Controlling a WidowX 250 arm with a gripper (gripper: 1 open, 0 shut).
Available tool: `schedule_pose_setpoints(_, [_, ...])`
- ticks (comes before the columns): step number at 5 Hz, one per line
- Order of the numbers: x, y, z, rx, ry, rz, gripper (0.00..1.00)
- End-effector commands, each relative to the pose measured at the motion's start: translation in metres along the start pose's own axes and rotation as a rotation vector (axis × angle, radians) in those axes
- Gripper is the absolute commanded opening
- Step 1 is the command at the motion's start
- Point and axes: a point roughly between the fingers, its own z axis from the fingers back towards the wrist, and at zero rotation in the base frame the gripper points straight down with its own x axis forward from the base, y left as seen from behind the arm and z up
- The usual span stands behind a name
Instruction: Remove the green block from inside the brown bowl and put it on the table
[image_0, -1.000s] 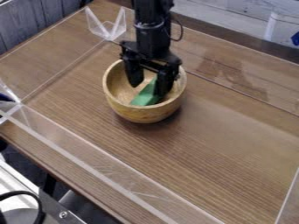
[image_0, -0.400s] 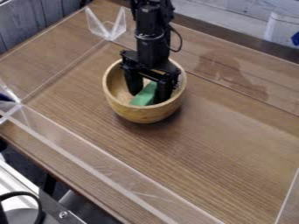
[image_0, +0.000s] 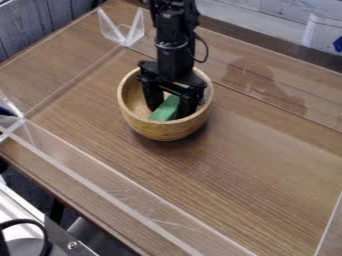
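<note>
Green block (image_0: 166, 110) is lying inside the brown bowl (image_0: 138, 118), not yet lifted. We are seeing the end effector (image_0: 174, 97) sitting a little deeper in the bowl than a second ago, fingers spread apart on either side of the block, gripping nothing. We are judging the grasp imminent; the table (image_0: 254, 150) beside the bowl is waiting for the placement.

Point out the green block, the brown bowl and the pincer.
green block (image_0: 166, 111), camera view, its lower end.
brown bowl (image_0: 158, 132), camera view, front outer wall.
pincer (image_0: 171, 98), camera view, midway between the open fingertips.
</note>
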Motion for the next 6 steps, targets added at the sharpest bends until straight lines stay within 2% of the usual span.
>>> schedule_pose_setpoints(1, [0.007, 0.0, 0.01, 0.008, -0.042, -0.002, 0.0])
schedule_pose_setpoints(3, [0.007, -0.007, 0.045, -0.017, -0.103, -0.013, 0.0])
schedule_pose_setpoints(4, [0.007, -0.015, 0.073, -0.033, -0.158, -0.024, 0.0])
schedule_pose_setpoints(5, [0.009, -0.028, 0.1, -0.055, -0.198, -0.04, 0.0])
schedule_pose_setpoints(6, [0.004, -0.034, 0.087, -0.051, -0.187, -0.063, 0.0])
